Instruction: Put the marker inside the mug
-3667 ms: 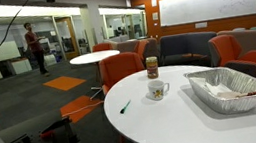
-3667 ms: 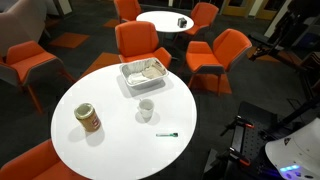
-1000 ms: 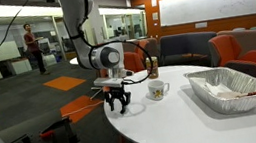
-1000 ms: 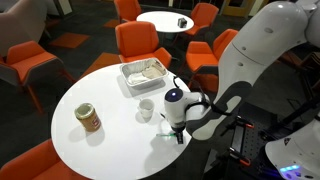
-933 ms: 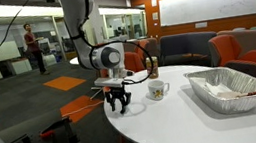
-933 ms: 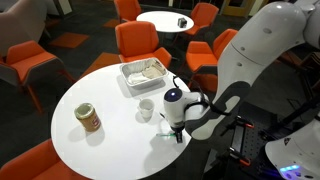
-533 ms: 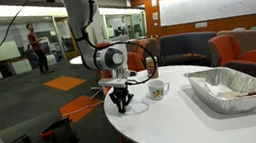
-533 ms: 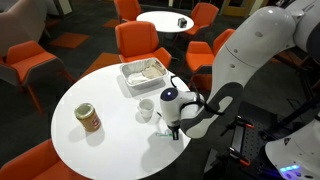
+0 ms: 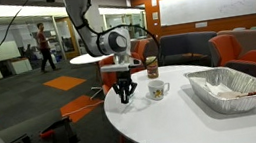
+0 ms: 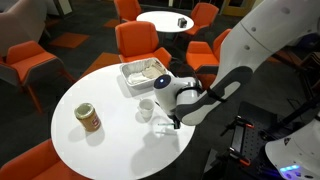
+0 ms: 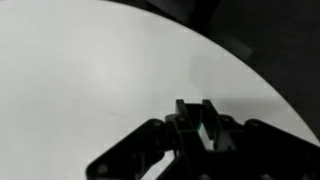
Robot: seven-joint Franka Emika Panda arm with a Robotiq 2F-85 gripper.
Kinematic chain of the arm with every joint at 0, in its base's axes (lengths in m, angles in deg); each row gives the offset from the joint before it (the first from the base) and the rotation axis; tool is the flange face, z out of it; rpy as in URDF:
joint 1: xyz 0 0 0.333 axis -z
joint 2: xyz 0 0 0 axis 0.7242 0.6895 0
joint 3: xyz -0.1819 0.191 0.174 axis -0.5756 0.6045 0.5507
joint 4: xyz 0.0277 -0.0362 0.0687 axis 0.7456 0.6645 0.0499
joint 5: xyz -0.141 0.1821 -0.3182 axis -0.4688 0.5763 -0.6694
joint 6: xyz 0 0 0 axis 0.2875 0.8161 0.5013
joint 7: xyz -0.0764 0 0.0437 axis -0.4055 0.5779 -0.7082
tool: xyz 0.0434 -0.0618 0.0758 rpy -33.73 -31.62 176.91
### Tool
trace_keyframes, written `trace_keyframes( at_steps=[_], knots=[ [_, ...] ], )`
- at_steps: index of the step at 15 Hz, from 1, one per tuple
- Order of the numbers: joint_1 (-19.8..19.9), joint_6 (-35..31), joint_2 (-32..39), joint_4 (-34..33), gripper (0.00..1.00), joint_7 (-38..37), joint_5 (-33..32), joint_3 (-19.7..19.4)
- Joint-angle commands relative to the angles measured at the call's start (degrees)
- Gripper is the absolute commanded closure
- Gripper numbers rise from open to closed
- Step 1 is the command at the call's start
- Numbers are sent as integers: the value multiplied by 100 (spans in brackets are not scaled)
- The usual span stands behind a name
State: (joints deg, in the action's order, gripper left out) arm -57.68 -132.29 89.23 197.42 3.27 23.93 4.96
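As the tool (image 9: 125, 99) clamps it, marker (image 11: 204, 127) between jaws, mug (image 9: 157, 90) near.

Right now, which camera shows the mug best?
An exterior view: the mug stands whole, side-on, clear of the pincer. In an exterior view the mug looks smaller, crowded by the arm. The wrist view shows none of it.

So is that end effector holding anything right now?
End effector: closed on the marker, just above the table.
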Motion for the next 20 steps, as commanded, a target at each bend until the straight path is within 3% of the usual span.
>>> trace_keyframes(
  at_steps=[1,8,13,20],
  knots=[
    [-101,1497,-332,-411,95,-132,-481,-103],
    [-44,3362,33,-1859,95,-52,-1235,-11],
    [-159,4477,951,-3260,95,68,-1474,6],
    [-418,5440,2343,-5188,95,343,-1703,-30]
  ],
)
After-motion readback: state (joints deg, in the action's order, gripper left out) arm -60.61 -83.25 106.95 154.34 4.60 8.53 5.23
